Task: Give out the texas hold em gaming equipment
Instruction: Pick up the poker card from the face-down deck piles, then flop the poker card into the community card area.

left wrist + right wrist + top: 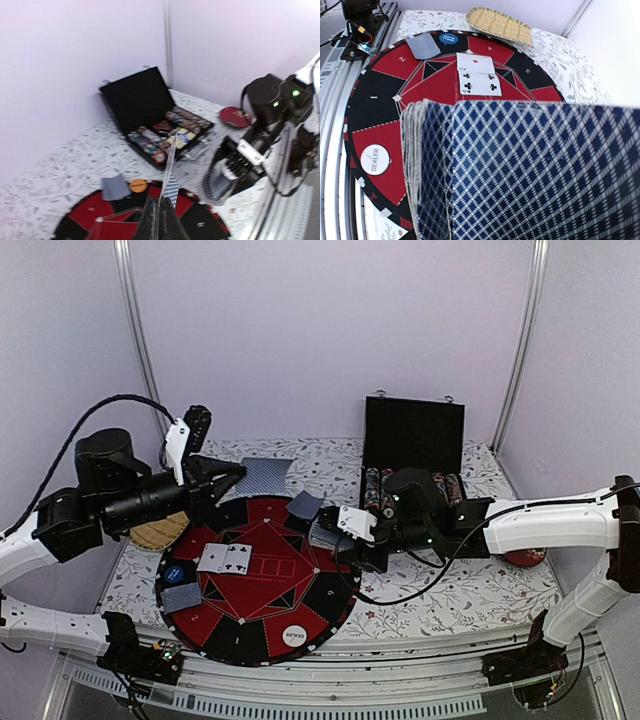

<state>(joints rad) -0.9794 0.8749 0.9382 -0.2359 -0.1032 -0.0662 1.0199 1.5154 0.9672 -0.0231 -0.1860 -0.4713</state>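
Nearest the arm bases, the white DEALER disc (294,635) is lying on the near rim of the round red-and-black poker mat (262,612); farther in, one face-down card (182,597) is sitting just beside a blue disc (176,573), and two face-up cards (225,558) are lying side by side toward the mat's middle. So the dealing of cards is looking like the step in hand, with the face-up row not yet complete.

The right claw (345,540) is hovering over the mat's right edge, clamped on the deck of grey-blue-backed cards (520,175), which is filling its wrist view. The left claw (160,205) is hanging above the mat's far left part, its fingers pressing together on a single card (170,170) that is standing on edge between them, lifted off the surface (440,590).

Beyond, another face-down card (115,187) and an orange disc (138,185) are resting at the mat's far rim; the open chip case (145,105) is standing behind them.

The next move is probably calling for carrying the pinched card to the mat's middle, beside the two face-up cards, tilting it flat (face upward, judging by the cards already there), lowering it to the mat, then parting the fingers.
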